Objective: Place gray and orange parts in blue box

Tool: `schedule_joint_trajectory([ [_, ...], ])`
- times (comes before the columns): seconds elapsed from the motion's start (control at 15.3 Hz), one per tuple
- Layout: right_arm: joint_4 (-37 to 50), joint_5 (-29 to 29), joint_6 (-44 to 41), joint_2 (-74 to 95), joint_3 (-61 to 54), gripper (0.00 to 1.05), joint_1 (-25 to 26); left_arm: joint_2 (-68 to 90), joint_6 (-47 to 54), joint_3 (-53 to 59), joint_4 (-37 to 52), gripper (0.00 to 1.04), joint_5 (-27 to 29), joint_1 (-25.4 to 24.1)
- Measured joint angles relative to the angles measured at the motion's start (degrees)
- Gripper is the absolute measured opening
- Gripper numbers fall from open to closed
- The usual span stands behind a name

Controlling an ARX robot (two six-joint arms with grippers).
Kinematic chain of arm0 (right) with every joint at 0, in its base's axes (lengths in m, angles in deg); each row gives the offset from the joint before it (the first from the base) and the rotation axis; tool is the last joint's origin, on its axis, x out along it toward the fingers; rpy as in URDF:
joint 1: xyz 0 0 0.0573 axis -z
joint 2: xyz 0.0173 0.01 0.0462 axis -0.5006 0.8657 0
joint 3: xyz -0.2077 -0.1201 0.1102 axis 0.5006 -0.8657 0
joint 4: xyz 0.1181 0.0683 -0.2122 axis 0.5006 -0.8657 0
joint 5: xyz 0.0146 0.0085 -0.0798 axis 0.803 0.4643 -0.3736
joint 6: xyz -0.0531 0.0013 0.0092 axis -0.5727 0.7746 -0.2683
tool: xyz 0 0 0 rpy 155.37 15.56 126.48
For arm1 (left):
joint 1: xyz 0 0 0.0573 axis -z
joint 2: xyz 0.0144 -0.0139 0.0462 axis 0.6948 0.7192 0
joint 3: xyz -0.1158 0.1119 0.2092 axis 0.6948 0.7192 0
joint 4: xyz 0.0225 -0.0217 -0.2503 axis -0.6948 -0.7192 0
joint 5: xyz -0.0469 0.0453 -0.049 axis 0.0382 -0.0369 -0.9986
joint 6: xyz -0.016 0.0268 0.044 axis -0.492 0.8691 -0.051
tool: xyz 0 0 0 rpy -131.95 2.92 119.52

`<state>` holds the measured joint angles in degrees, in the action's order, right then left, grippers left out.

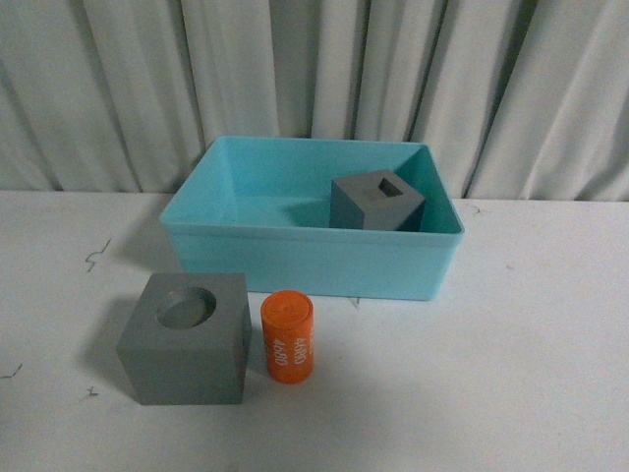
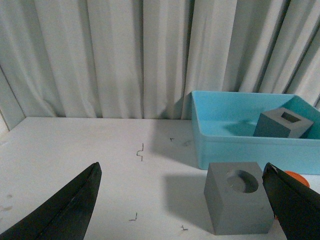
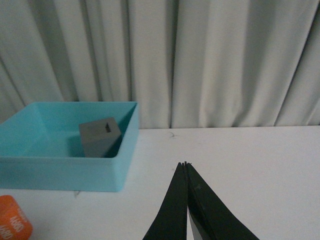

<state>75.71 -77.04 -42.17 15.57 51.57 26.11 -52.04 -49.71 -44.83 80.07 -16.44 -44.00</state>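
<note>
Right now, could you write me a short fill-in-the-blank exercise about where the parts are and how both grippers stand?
1. The gray cube with the rectangular recess lies ____ the blue box.
2. The other gray cube, beside the orange cylinder, has a ____ recess.
3. The left gripper is ____.
4. The right gripper is ____.
Missing words: inside, round, open, shut.
</note>
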Motion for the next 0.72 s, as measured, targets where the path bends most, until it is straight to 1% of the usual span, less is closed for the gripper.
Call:
schedule_joint_trajectory([
  [0.07,-1.5,3.4,-0.1,-2.4,-0.7,0.02,3.5,0.0,0.0,0.0,0.0,0.98,0.0,0.0],
  [0.13,-3.3,3.2,-0.1,-4.5,-1.6,0.02,4.3,0.0,0.0,0.0,0.0,0.98,0.0,0.0],
  [0.33,-6.3,3.7,-0.1,-10.6,-4.6,0.02,3.9,0.0,0.0,0.0,0.0,0.98,0.0,0.0],
  [0.39,-10.4,3.7,-0.1,-16.3,-4.6,0.02,3.9,0.0,0.0,0.0,0.0,0.98,0.0,0.0],
  [0.52,-14.1,3.7,-0.1,-19.6,-4.6,0.02,3.9,0.0,0.0,0.0,0.0,0.98,0.0,0.0],
  [0.72,-17.4,3.7,-0.1,-23.2,-4.6,0.02,3.9,0.0,0.0,0.0,0.0,0.98,0.0,0.0],
])
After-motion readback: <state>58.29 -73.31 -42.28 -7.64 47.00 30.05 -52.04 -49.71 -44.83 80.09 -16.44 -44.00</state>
